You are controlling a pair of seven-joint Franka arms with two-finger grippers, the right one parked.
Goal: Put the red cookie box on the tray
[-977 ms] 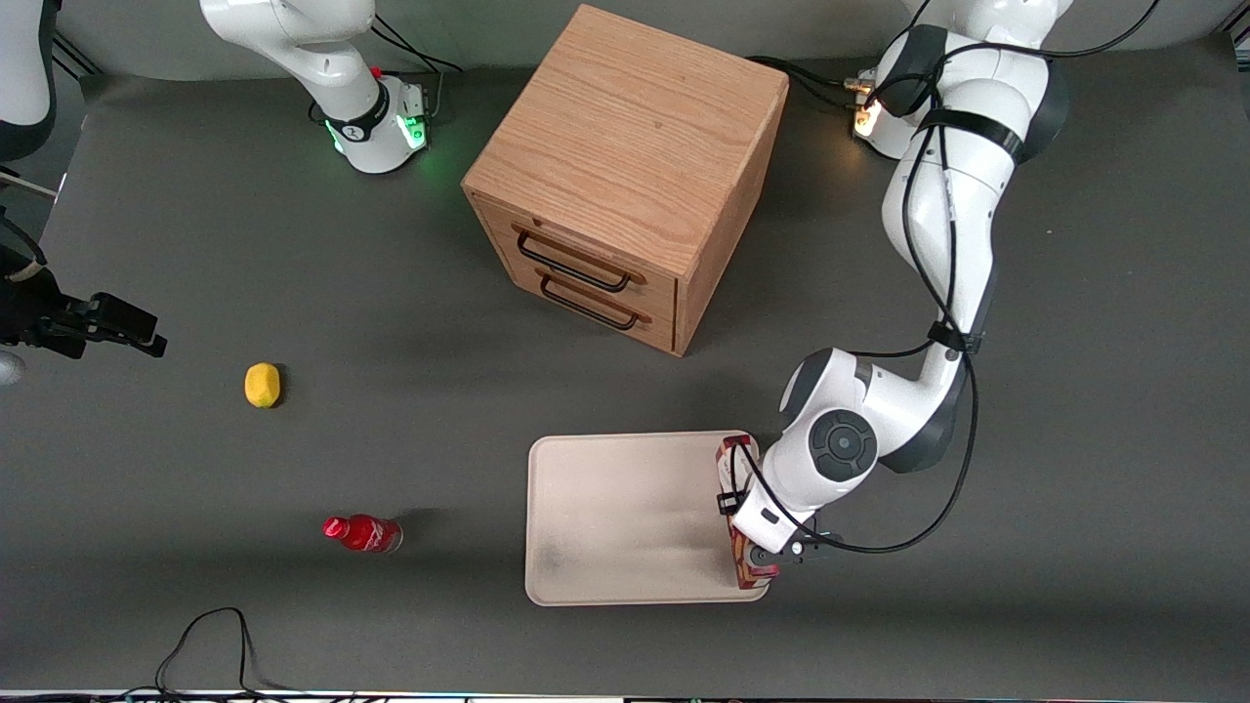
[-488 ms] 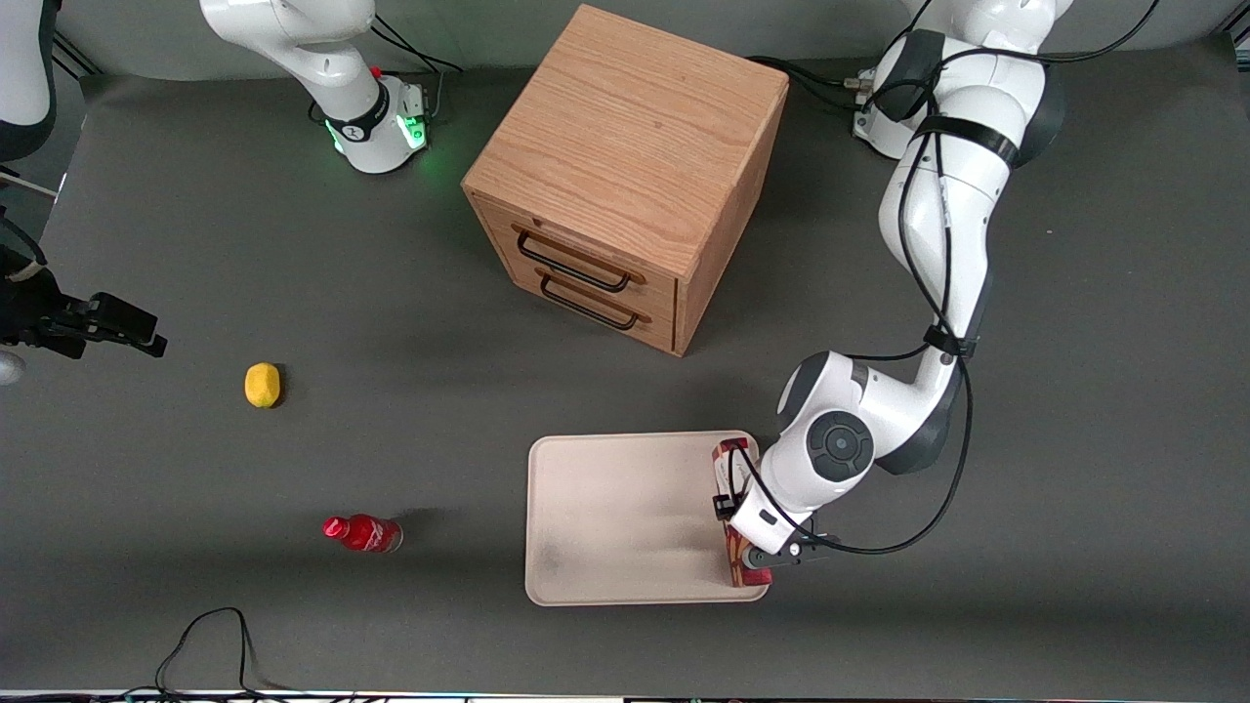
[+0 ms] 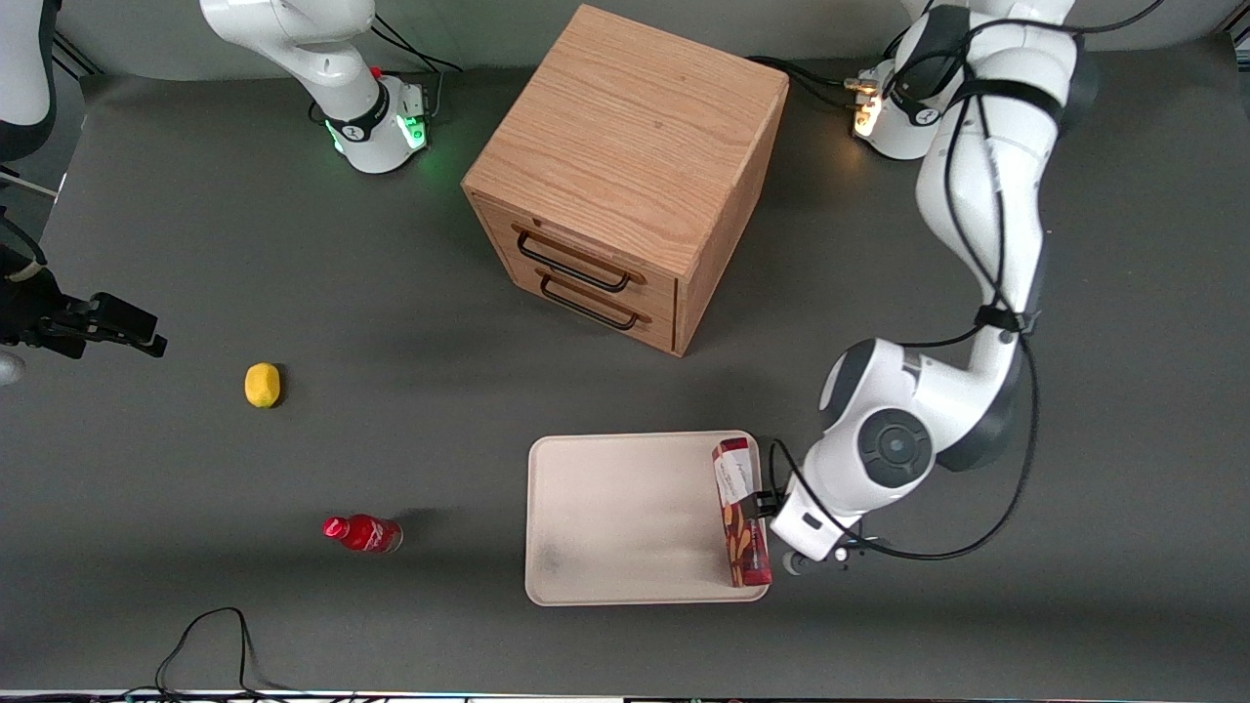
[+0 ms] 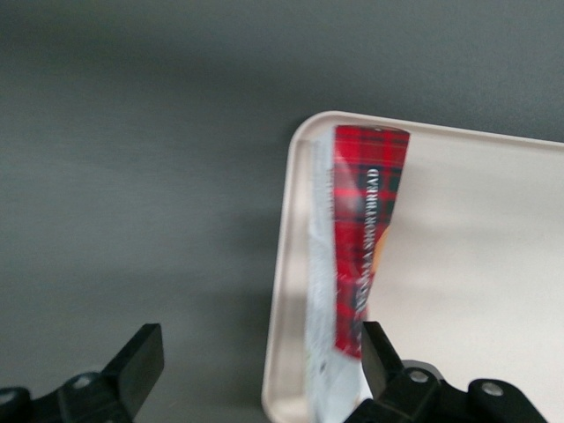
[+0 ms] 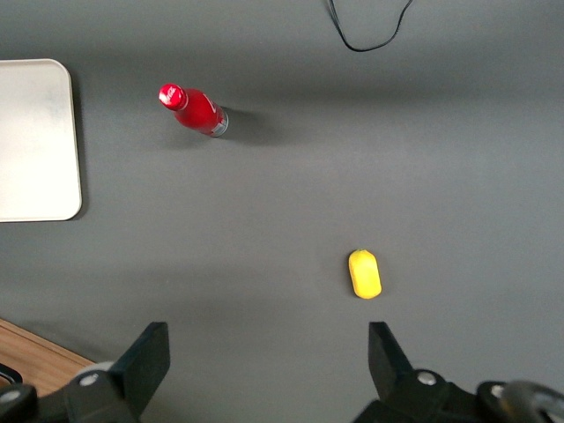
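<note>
Box (image 3: 741,515) lengthwise along tray (image 3: 625,517) edge, pincer (image 4: 256,370) apart

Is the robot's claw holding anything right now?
No. The gripper is open and holds nothing. The red cookie box lies on the tray along its edge, beside the gripper.

A robotics lab. Two white arms are bolted by their bases (image 3: 379,122) to a grey tabletop (image 3: 293,254), with status lights glowing at the bases and loose cables (image 3: 210,640) trailing. A few unrelated props are scattered on it: a wooden drawer cabinet (image 3: 625,176), tray (image 3: 605,517), bottle (image 3: 361,533), lemon (image 3: 262,385).
</note>
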